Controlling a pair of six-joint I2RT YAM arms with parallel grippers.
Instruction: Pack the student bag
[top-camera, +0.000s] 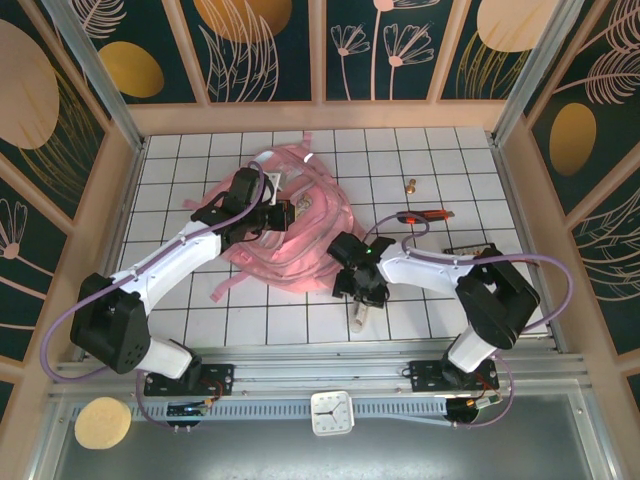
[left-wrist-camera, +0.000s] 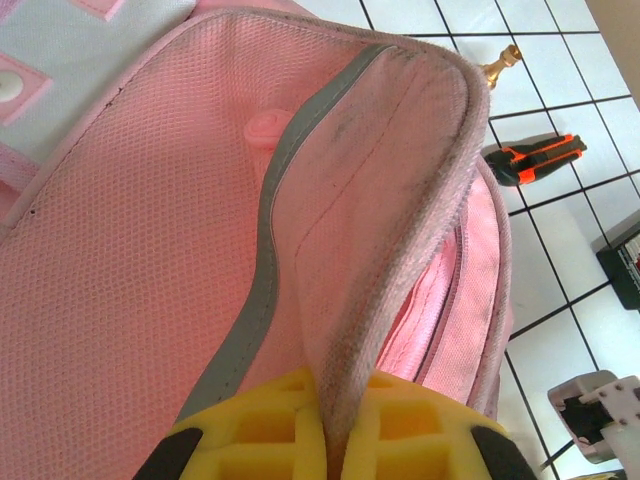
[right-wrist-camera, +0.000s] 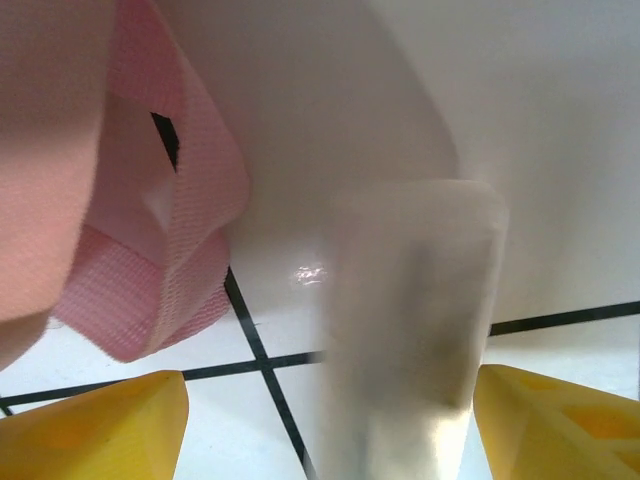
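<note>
The student bag (top-camera: 300, 245) is a pink fabric backpack lying on the tiled table left of centre, its straps spread around it. My left gripper (top-camera: 274, 216) reaches over the bag's top. In the left wrist view this gripper (left-wrist-camera: 340, 405) is shut on the bag's (left-wrist-camera: 150, 250) padded flap edge, pinched between the yellow fingers (left-wrist-camera: 250, 420). My right gripper (top-camera: 361, 293) hovers low at the bag's right front corner, over a pale oblong object (top-camera: 358, 318). Seen from the right wrist, its jaws (right-wrist-camera: 330, 430) are open, with the blurred whitish object (right-wrist-camera: 415, 320) between them and nearer the right finger (right-wrist-camera: 560, 425).
A brass fitting (top-camera: 410, 185), an orange-and-black utility knife (top-camera: 426, 215) and a dark flat object (top-camera: 470, 250) lie right of the bag. A pink strap loop (right-wrist-camera: 170, 250) lies close to the right gripper's left finger. Wooden walls enclose the table.
</note>
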